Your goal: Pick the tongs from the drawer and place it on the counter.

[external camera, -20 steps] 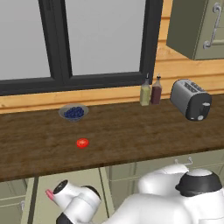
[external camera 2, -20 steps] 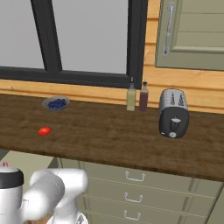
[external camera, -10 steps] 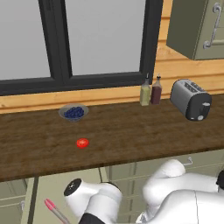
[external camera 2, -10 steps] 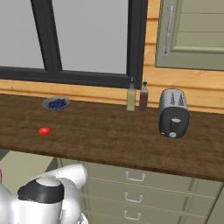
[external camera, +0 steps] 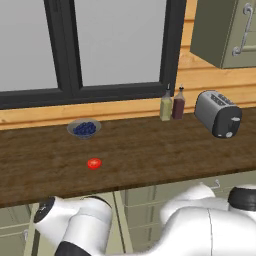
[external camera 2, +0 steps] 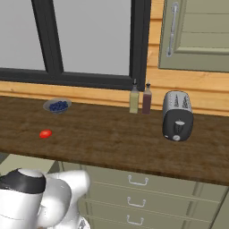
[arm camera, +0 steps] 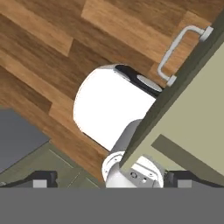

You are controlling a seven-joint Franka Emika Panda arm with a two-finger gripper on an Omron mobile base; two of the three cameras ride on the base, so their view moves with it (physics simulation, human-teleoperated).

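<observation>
Dark wood table (external camera: pixel 150 155), light back ledge. On it: small red tomato (external camera: pixel 94 163) front left; bowl of blueberries (external camera: pixel 84 129) behind it; two bottles (external camera: pixel 172 104) at ledge; toaster (external camera: pixel 218 113) far right.

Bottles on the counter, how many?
2. A pale yellow-green bottle and a dark red bottle stand side by side at the back of the counter, just left of the toaster. None seem hidden.

A kitchen: wood counter (external camera: pixel 150 155) under a window (external camera: pixel 100 45), toaster (external camera: pixel 218 114), bottles (external camera: pixel 172 104), drawers (external camera 2: pixel 138 197).
</observation>
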